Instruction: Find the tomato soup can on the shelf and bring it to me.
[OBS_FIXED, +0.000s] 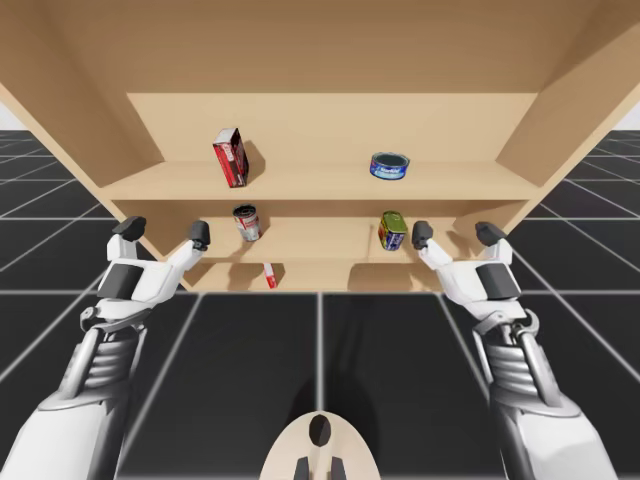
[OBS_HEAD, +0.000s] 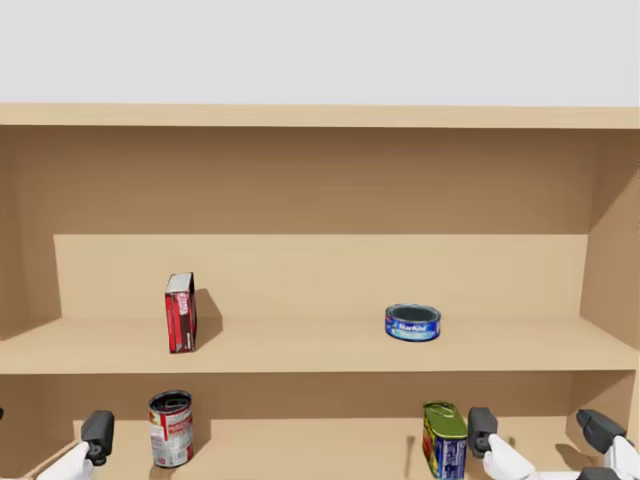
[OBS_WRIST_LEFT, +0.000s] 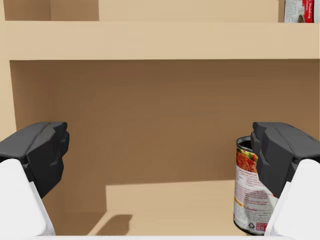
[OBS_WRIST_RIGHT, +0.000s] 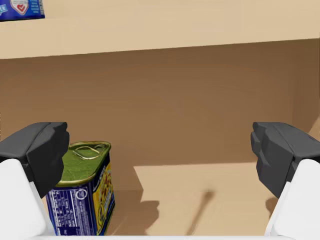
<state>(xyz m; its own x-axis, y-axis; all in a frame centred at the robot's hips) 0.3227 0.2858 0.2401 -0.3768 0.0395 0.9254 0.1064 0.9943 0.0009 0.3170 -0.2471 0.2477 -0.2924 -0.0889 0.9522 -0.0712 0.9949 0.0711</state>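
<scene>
Tomato soup can, red-and-white and round, stands upright on the middle board of the shelf, towards its left side and well apart from the other tins. My left hand hangs in front of that same board with its fingers spread wide and nothing between them. In the left wrist view the tomato soup can stands ahead of the hand, partly hidden behind the finger nearer the shelf's middle, not in the gap. My right hand is likewise wide open and holds nothing. A squarish can with a green top and blue-and-yellow sides stands upright on the middle board just beside its inner finger, its pull-tab lid in place. The upper board carries a red box, upright on the left above the soup can, and a flat blue round can on the right. On the lowest board lies a small red-and-white thing; I cannot tell what it is. Whether the soup can's top is sealed I cannot tell.
</scene>
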